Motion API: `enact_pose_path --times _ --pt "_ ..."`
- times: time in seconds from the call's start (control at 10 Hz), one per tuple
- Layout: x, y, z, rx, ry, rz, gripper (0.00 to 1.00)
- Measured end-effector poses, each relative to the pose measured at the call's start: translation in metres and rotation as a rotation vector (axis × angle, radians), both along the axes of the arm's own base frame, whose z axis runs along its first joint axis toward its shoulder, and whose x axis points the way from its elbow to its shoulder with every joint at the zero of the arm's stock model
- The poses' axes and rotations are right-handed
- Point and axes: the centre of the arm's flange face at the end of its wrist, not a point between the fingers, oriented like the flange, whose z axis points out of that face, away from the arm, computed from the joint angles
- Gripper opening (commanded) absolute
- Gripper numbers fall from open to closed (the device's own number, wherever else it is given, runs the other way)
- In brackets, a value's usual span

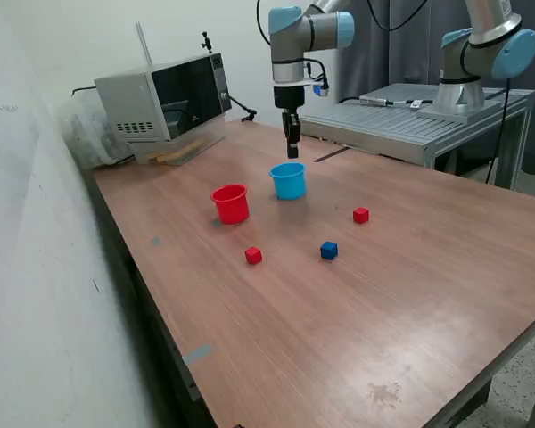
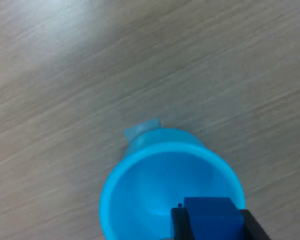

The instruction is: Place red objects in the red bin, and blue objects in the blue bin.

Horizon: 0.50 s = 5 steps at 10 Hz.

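My gripper [image 1: 292, 152] hangs just above the light blue bin [image 1: 288, 180] and is shut on a dark blue cube [image 2: 211, 218]; the wrist view shows that cube between the black fingers [image 2: 179, 224] over the blue bin's [image 2: 155, 185] open mouth. The red bin [image 1: 231, 203] stands beside the blue one, toward the exterior view's left. On the table lie a blue cube [image 1: 329, 251] and two red cubes [image 1: 253, 256], [image 1: 361, 215].
A microwave [image 1: 165, 105] sits at the back of the wooden table [image 1: 339, 321] toward the exterior view's left. My own arm [image 1: 481, 53] stands on a metal bench [image 1: 410, 120] behind the table. The table's near edges fall off to the floor.
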Motion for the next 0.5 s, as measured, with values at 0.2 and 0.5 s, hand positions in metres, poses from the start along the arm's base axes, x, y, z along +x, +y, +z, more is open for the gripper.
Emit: enact_pose_path --times 0.2,0.5 --pt "-0.0002 0.0006 -0.0009 0.002 -0.002 0.021 1.0" --pt "0.0005 0.0049 -0.0011 0.008 -0.002 0.059 1.0"
